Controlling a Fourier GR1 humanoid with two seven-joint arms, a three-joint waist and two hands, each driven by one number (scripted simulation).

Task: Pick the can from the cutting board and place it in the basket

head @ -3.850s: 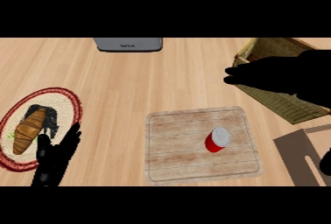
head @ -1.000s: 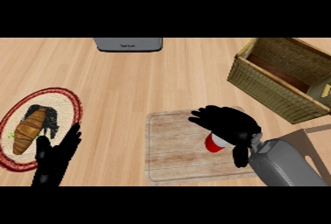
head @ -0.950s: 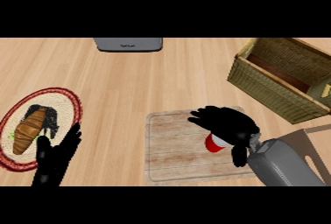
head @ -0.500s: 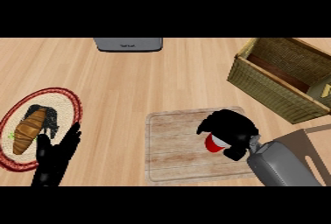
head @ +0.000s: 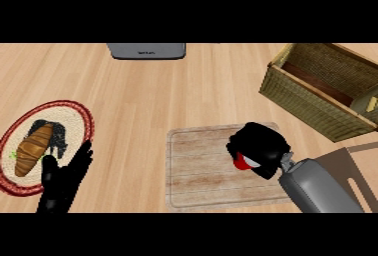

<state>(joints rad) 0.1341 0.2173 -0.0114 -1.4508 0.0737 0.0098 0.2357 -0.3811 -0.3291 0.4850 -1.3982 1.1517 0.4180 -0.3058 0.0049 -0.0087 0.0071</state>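
The red and white can (head: pixel 242 162) lies on the pale wooden cutting board (head: pixel 199 170), near its right side. My right hand (head: pixel 258 145) is over it with the fingers curled round it, so only a sliver of red and white shows. The woven basket (head: pixel 310 95) stands at the upper right, beyond the board's corner, open at the top. My left hand (head: pixel 65 177) rests open at the lower left, fingers up, beside the plate.
A round plate with a red rim (head: pixel 74 112) at the left holds a croissant (head: pixel 33 147). A grey appliance (head: pixel 146 50) sits at the counter's far edge. Bare wooden counter lies between the board and the basket.
My right hand came down from beside the basket onto the can, and its fingers have curled in round it over the last second. The left hand has not moved.
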